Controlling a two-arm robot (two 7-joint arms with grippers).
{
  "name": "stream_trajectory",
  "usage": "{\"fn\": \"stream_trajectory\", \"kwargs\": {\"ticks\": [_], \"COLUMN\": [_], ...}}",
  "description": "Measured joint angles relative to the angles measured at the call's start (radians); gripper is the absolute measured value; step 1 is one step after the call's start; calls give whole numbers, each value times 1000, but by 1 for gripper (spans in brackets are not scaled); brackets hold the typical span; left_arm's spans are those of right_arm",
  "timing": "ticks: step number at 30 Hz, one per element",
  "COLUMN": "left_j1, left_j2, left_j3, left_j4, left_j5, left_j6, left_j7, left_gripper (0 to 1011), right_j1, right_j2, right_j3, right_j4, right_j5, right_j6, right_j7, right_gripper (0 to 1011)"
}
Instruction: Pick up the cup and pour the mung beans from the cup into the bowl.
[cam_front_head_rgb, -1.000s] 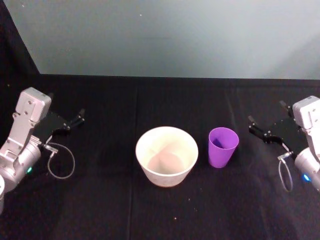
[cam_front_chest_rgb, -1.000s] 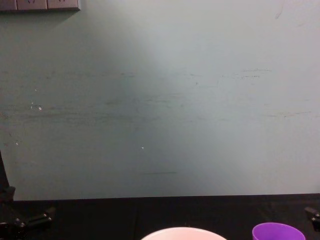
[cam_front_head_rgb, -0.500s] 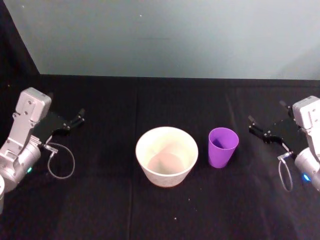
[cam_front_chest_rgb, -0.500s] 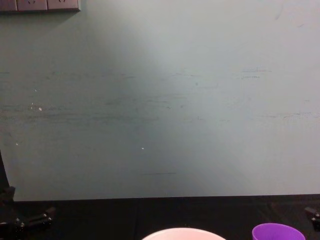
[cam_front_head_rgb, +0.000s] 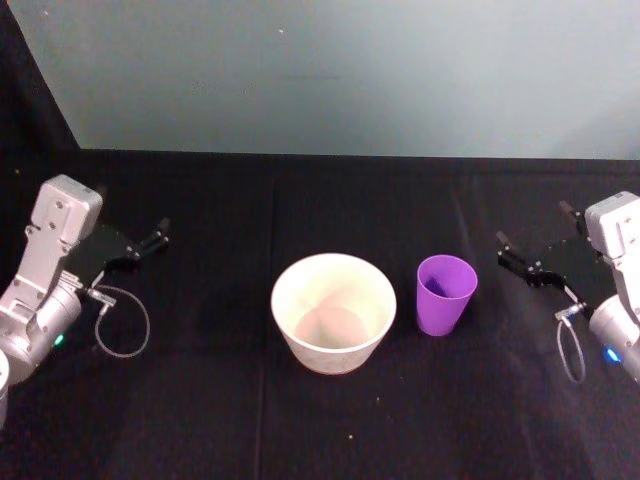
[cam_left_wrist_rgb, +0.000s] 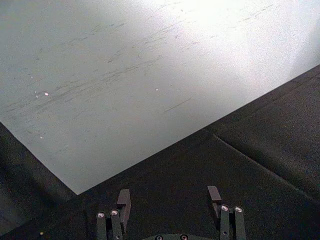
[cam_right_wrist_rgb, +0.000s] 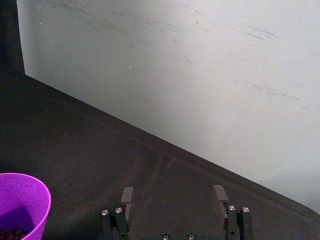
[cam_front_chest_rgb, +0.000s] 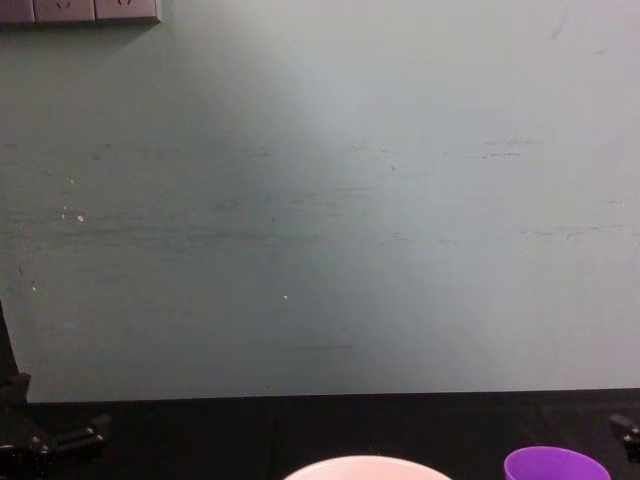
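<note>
The purple cup (cam_front_head_rgb: 446, 294) stands upright on the black table, just right of the wide pale bowl (cam_front_head_rgb: 333, 312). The cup's rim (cam_front_chest_rgb: 556, 465) and the bowl's rim (cam_front_chest_rgb: 367, 467) peek in at the bottom of the chest view. In the right wrist view the cup (cam_right_wrist_rgb: 22, 205) shows dark beans at its bottom. My right gripper (cam_front_head_rgb: 530, 240) is open, hovering a short way right of the cup, apart from it. My left gripper (cam_front_head_rgb: 150, 240) is open at the far left, well away from the bowl. Both show open fingers in their wrist views: left gripper (cam_left_wrist_rgb: 170, 197), right gripper (cam_right_wrist_rgb: 173, 196).
A black cloth (cam_front_head_rgb: 320, 400) covers the table, running back to a pale grey-green wall (cam_front_head_rgb: 330, 70). A cable loop (cam_front_head_rgb: 122, 325) hangs by the left arm and another cable loop (cam_front_head_rgb: 570, 350) by the right. A few small specks lie on the cloth in front of the bowl.
</note>
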Motion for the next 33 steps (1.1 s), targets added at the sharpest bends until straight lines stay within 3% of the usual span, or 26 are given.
{"fn": "stream_trajectory", "kwargs": {"ticks": [5, 10, 17, 22, 25, 33], "left_j1": [0, 0, 0, 0, 0, 0], "left_j2": [0, 0, 0, 0, 0, 0], "left_j3": [0, 0, 0, 0, 0, 0], "left_j4": [0, 0, 0, 0, 0, 0], "left_j5": [0, 0, 0, 0, 0, 0], "left_j6": [0, 0, 0, 0, 0, 0], "left_j7": [0, 0, 0, 0, 0, 0], "left_gripper": [1000, 1000, 1000, 1000, 1000, 1000], "right_j1": [-12, -60, -174, -242, -252, -224], "right_j2": [9, 35, 104, 133, 134, 85], "right_j3": [7, 36, 100, 133, 131, 96], "right_j4": [-27, -76, -161, -178, -154, -71], "right_j5": [-4, 18, 98, 166, 215, 248], "right_j6": [4, -21, -74, -123, -159, -196], "right_j7": [8, 42, 127, 205, 289, 412], "right_gripper": [1003, 1003, 1003, 1003, 1003, 1003]}}
